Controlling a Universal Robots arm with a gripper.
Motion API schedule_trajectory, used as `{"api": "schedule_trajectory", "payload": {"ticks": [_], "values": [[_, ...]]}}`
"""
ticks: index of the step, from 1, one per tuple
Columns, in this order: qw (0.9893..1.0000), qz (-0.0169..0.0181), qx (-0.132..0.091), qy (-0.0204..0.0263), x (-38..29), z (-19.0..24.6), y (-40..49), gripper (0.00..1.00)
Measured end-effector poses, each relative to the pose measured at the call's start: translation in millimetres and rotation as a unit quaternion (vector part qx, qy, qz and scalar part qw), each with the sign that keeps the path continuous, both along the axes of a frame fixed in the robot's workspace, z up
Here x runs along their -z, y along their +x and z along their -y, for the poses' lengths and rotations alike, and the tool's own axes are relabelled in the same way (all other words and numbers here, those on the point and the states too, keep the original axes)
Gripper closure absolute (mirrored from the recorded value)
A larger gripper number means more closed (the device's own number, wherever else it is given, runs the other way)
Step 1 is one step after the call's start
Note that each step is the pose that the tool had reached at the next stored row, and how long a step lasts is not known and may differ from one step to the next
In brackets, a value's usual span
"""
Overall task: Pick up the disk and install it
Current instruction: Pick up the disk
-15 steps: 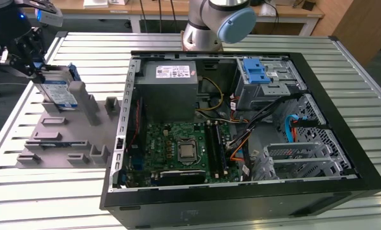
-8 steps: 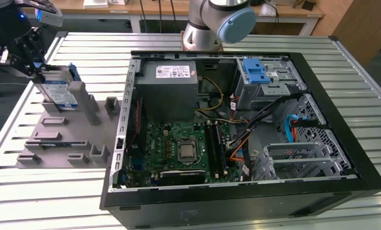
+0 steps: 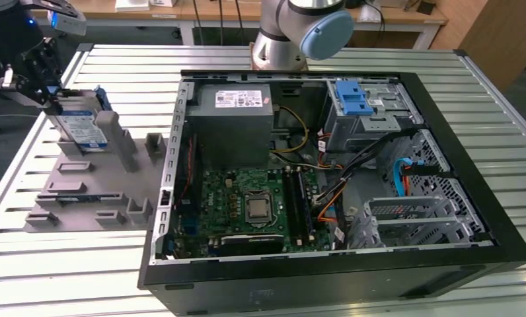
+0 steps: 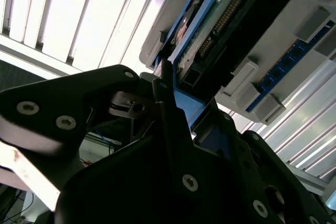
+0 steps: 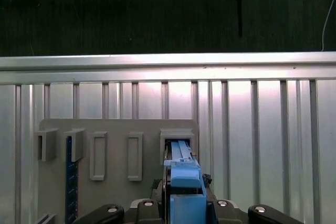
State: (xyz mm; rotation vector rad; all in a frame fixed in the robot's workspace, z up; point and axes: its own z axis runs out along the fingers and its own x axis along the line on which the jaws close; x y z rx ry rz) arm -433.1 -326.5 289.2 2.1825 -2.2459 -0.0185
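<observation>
The disk (image 3: pixel 80 125) stands on edge in a slot of the grey rack (image 3: pixel 86 198), on the bench (image 3: pixel 69 277) at the exterior view's left, well apart from the open case (image 3: pixel 474 132). Upright like this, its narrow blue-framed end is exposed, so it can be gripped across its thickness and drawn straight out of the slot. The gripper (image 3: pixel 53 98) sits right at that upper end. In the second wrist view a thin black finger lies flat against the blue frame, and the fingers (image 4: pixel 167 103) look drawn in on it from both sides, pinching the disk (image 4: pixel 231 19) rather than spread. In the first wrist view the blue end (image 5: pixel 184 177) sits squarely between the gripper's halves, in line with the slot (image 5: pixel 178 140) — by my reading gripped but not yet lifted clear of the rack.
</observation>
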Motion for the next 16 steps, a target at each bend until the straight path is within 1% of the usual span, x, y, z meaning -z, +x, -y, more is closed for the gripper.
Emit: {"api": "schedule_trajectory", "payload": {"ticks": [5,6,10,11,13,14,16], "values": [[1.0000,0.0000,0.000,0.0000,0.0,0.0,0.0,0.62],[1.0000,0.0000,0.000,0.0000,0.0,0.0,0.0,0.56],[1.0000,0.0000,0.000,0.0000,0.0,0.0,0.0,0.56],[1.0000,0.0000,0.000,0.0000,0.0,0.0,0.0,0.57],[1.0000,0.0000,0.000,0.0000,0.0,0.0,0.0,0.57],[1.0000,0.0000,0.000,0.0000,0.0,0.0,0.0,0.64],[1.0000,0.0000,0.000,0.0000,0.0,0.0,0.0,0.64]]}}
